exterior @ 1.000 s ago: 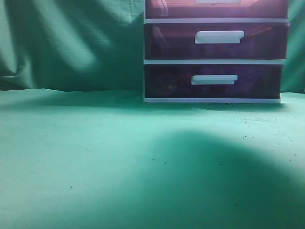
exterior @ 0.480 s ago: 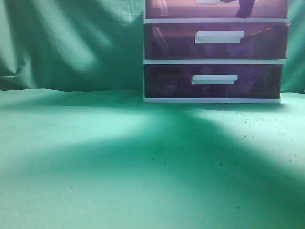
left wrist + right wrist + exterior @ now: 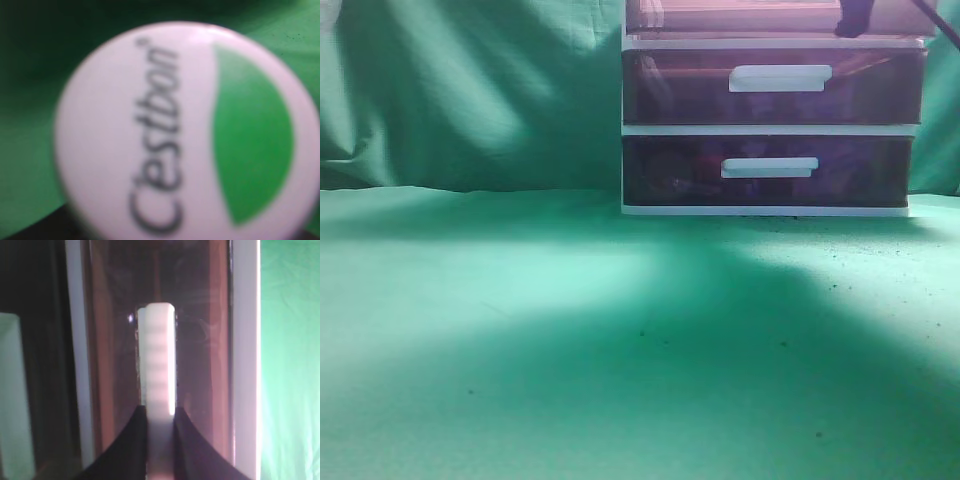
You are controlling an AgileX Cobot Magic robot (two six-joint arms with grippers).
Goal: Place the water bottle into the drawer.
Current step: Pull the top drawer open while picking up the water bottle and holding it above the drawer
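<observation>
Atop unit, drawer (image 3: 740,18) contents unclear; jaws pinch handle (image 3: 156,365).

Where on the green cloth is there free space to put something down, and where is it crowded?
The green cloth in front of the drawer unit lies bare from its left edge to the right. It is crowded only at the drawer on top, where the right gripper grips the white handle.

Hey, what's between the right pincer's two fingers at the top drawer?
The drawer's white bar handle sits between the right pincer's dark fingers, as the right wrist view shows.
</observation>
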